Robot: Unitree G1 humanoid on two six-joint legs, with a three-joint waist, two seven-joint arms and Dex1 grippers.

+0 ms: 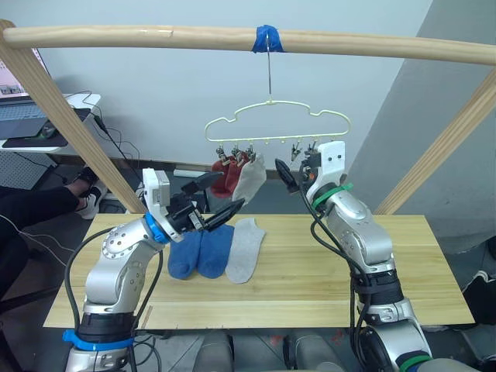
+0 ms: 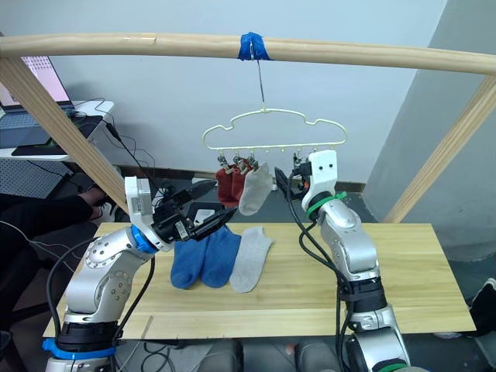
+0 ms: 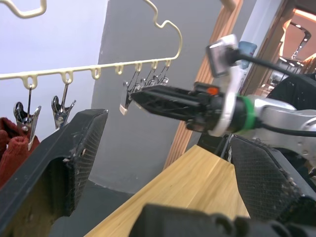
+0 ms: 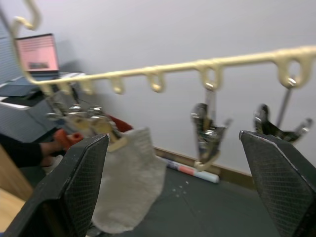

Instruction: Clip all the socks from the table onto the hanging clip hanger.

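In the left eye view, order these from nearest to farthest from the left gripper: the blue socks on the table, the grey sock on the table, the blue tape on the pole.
1. Blue socks, just below the left gripper.
2. Grey sock on the table, right of the blue pair.
3. Blue tape, high overhead on the pole.

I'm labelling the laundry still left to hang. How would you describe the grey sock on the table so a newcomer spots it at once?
Start at the long pale wooden table under the pole. Three socks lie side by side near its left-middle, below the clip hanger. The grey sock is the rightmost of the three, light grey beside two blue socks, lying flat, unlike the grey sock already clipped above.
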